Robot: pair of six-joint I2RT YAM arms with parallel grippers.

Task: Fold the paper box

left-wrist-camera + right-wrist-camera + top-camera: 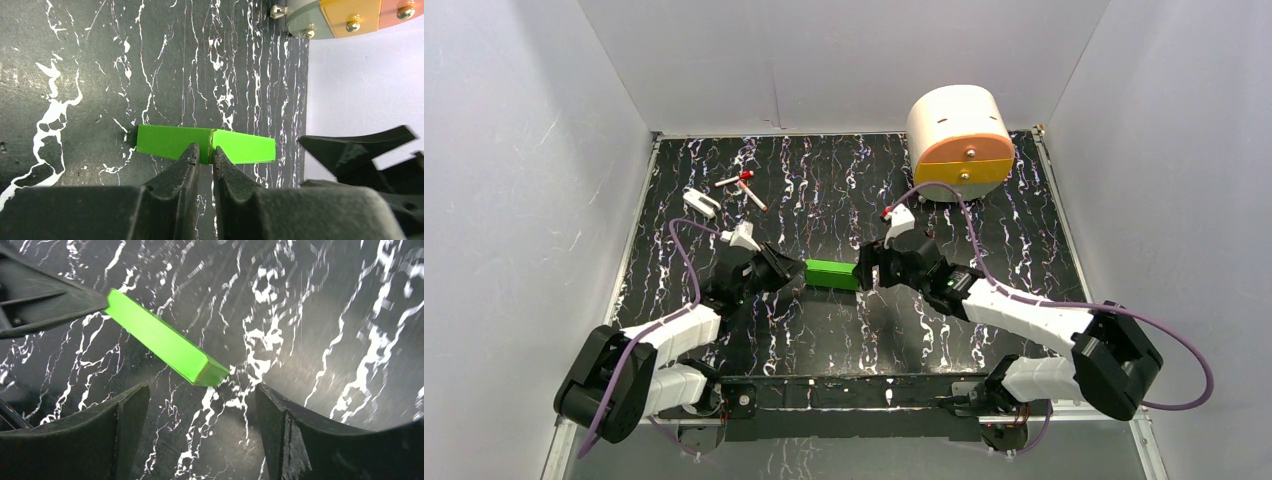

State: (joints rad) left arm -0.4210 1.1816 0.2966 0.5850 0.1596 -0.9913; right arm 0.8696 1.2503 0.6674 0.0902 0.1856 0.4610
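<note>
Top external: left hand clamps the left end of the box; right hand gapes around its right end, not touching. Bench shows along both long edges.

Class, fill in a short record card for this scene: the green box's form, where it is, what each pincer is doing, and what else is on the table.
box form: paper box, closed into a long, bright green rectangular block
position: mid-table, between the two pincers
left pincer: shut on the box's left end
right pincer: open, the box's other end just ahead of its fingers, ungripped
also there: cream-and-orange drawer unit, far right; small white and red bits, far left
</note>
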